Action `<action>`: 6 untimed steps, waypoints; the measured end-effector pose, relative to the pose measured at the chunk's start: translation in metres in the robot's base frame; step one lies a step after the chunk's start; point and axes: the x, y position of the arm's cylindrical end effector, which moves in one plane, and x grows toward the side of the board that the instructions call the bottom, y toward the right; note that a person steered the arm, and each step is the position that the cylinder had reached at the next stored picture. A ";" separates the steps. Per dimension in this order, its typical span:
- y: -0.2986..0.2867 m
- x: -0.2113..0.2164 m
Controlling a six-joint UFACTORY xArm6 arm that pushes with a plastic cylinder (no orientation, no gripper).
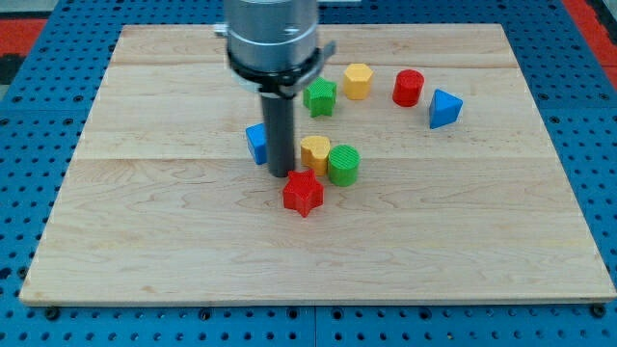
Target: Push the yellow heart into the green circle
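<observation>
The yellow heart (314,151) lies near the middle of the wooden board (145,222), touching the green circle (343,164) at its right. My tip (281,173) stands just left of the yellow heart, close to or touching it. A red star (303,193) lies just below and right of the tip, under the heart. A blue block (256,143) sits just left of the rod, partly hidden by it.
A green star (320,97), a yellow hexagon (358,81), a red cylinder (408,88) and a blue triangular block (443,108) lie in a row across the upper middle. The arm's body (271,39) covers the board's top centre.
</observation>
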 end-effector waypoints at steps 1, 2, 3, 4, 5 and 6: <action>-0.029 0.000; -0.018 -0.012; -0.004 -0.022; -0.004 -0.026; -0.044 -0.025; -0.045 -0.036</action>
